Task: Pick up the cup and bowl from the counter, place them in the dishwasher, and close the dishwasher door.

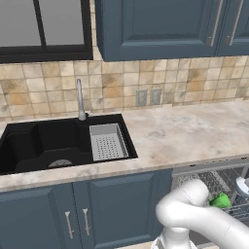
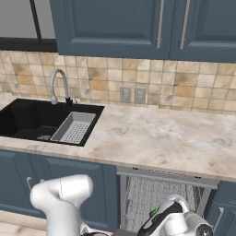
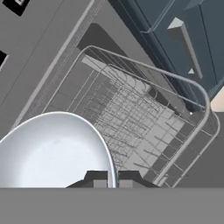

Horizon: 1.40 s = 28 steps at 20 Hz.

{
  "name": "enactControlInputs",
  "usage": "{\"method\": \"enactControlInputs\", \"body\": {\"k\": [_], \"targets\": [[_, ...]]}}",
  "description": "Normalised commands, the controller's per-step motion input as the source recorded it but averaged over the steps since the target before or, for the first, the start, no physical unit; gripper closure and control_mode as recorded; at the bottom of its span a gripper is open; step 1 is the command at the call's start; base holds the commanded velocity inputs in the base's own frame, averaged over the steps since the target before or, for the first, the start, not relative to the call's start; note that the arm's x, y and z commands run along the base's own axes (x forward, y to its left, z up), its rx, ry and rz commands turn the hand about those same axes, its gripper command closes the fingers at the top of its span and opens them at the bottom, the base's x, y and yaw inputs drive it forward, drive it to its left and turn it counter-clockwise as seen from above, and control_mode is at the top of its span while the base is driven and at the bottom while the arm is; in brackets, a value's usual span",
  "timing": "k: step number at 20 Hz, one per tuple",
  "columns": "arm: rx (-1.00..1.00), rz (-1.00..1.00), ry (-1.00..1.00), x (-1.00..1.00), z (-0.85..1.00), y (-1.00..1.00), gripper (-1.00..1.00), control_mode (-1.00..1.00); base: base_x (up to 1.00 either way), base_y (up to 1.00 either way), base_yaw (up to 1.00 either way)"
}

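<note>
Below the surface (image 2: 152,138), fingers (image 3: 112,183) pinch the bowl (image 3: 52,153) rim above the rack (image 3: 144,127); a thin grip risks slipping.

The dishwasher's wire rack (image 3: 144,127) is seen just beyond the gripper (image 3: 112,181), with the cup (image 1: 221,200) resting in it.
</note>
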Motion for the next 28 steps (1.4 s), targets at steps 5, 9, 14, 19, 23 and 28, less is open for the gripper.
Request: {"method": "enactControlInputs", "body": {"k": [5, 9, 14, 19, 23, 28], "targets": [[0.09, 0.00, 0.00, 0.27, -0.23, -0.09, 1.00, -1.00, 0.00, 0.00, 0.00], [0.04, 0.00, 0.00, 0.44, -0.32, -0.01, 1.00, -1.00, 0.00, 0.00, 0.00], [0.00, 0.00, 0.04, 0.46, -0.48, -0.01, 1.00, -1.00, 0.00, 0.00, 0.00], [0.00, 0.00, 0.05, 0.44, -0.52, -0.11, 1.00, -1.00, 0.00, 0.00, 0.00], [0.00, 0.00, 0.05, 0.34, -0.30, -0.20, 1.00, -1.00, 0.00, 0.00, 0.00], [0.00, 0.00, 0.02, 0.21, -0.23, -0.23, 1.00, -1.00, 0.00, 0.00, 0.00]]}}
